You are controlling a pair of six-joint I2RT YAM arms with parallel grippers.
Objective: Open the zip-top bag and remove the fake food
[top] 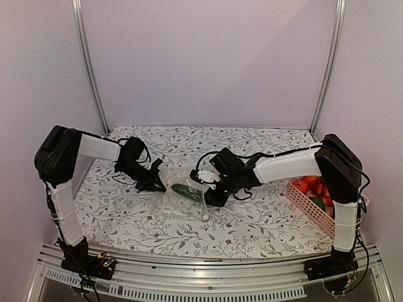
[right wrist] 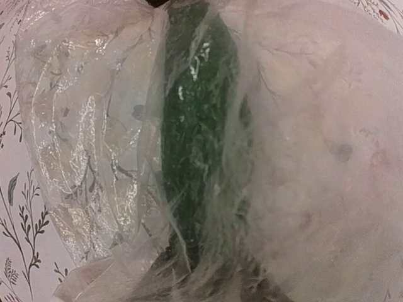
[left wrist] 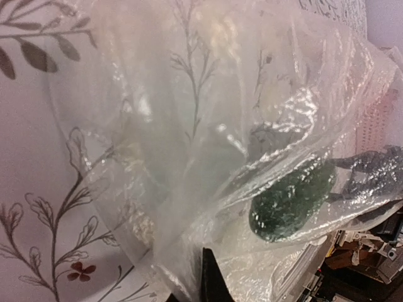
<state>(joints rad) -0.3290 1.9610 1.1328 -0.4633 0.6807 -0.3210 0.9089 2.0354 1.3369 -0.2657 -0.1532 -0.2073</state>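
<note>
The clear zip-top bag lies crumpled at the table's middle, between my two grippers. A long green cucumber is inside it; it also shows in the left wrist view and the right wrist view. My left gripper is shut on the bag's left edge, with one dark finger showing under the plastic. My right gripper is at the bag's right end, by the cucumber's near end. Plastic veils its fingers, which are part open.
A pink lattice basket stands at the right edge and holds large red pieces and a green piece. The floral tablecloth covers the table. Metal frame posts stand at the back corners.
</note>
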